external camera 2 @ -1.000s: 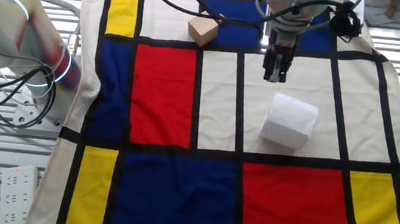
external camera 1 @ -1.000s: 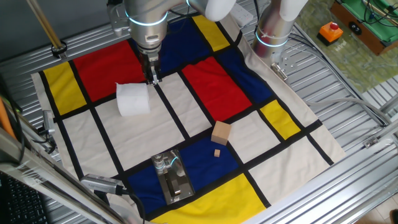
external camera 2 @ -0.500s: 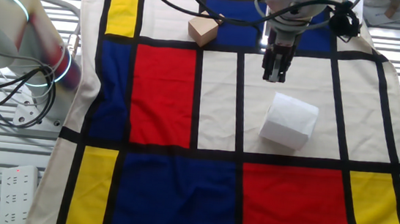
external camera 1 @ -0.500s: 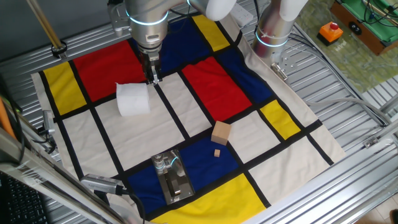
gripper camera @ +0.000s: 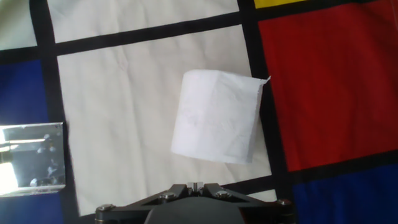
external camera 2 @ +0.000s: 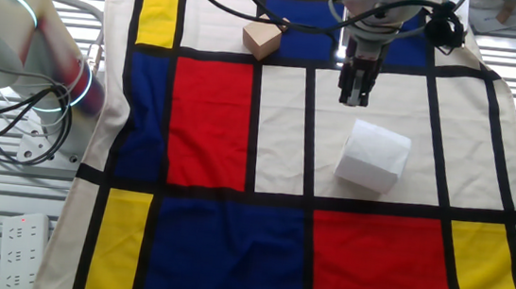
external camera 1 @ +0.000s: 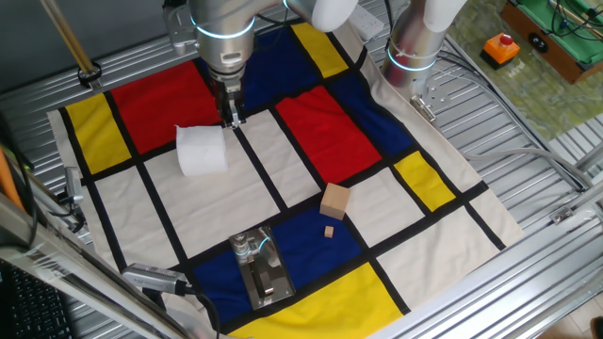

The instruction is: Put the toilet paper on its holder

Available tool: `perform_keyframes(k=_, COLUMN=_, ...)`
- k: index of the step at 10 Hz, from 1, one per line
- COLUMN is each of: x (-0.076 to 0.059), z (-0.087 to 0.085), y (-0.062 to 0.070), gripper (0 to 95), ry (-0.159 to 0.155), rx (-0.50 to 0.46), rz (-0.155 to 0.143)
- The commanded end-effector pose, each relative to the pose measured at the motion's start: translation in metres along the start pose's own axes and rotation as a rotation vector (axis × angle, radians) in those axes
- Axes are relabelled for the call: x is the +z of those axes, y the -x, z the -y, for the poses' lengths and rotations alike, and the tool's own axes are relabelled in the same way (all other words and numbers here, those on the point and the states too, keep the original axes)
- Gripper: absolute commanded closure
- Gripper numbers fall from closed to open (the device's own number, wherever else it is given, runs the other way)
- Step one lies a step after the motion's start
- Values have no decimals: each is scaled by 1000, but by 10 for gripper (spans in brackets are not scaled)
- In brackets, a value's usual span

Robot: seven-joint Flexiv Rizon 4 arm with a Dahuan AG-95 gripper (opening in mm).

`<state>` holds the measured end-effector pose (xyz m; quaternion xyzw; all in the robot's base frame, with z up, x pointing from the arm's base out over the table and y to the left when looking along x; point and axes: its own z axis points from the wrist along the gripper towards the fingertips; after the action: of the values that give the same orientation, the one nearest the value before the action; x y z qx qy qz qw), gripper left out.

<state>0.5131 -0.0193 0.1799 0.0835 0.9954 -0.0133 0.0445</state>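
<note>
Toilet paper (external camera 1: 202, 150) lies on its side — pincer (external camera 1: 231, 120) above it, closed, gripping nothing.

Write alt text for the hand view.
A white toilet paper roll lies on its side on a white cloth panel, beside a red panel. A shiny chrome holder shows at the left edge.

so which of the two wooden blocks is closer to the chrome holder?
The tiny block, lying on blue cloth; the bigger cube sits farther from the holder, on the white panel's edge.
</note>
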Motion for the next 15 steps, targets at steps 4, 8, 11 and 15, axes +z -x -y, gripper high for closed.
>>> perform_keyframes(k=4, x=14, z=77, y=73, gripper=950, ry=-15, rx=87, rz=10)
perform_keyframes(k=8, x=4, z=42, y=98, gripper=950, ry=-14, rx=87, rz=-6)
perform_keyframes(k=11, x=2, z=24, y=98, gripper=950, ry=-9, rx=88, rz=-7)
perform_keyframes(k=15, x=-1, z=28, y=80, gripper=950, ry=13, rx=89, rz=-1)
